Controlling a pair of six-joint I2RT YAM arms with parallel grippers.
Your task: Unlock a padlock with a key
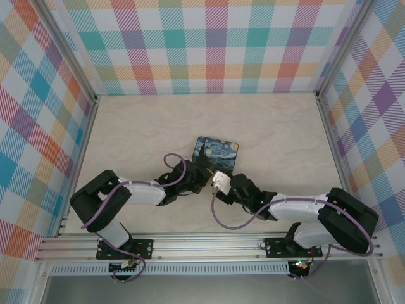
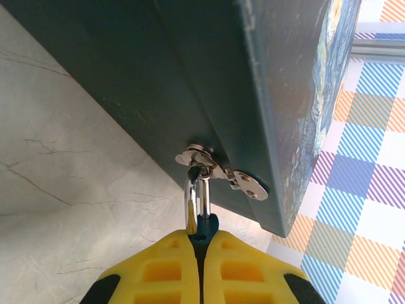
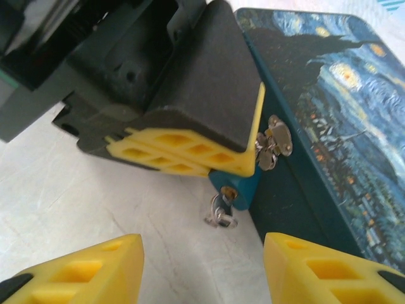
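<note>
My left tool and my right tool sit nose to nose at the near edge of the Starry Night tin, which lies lid-up in the middle of the desk. From above, the lock is too small to make out. At my left wrist, the yellow fingers are pressed together on the blue padlock. Its silver shackle runs up through the hasp on the tin's side wall. At my right wrist, my right tool stands wide, gripping nothing, its fingers well apart and near the padlock. The key juts from the padlock's lower end, just above the desk. My left tool is clamped over the padlock's body, near the tin's hasp.
</note>
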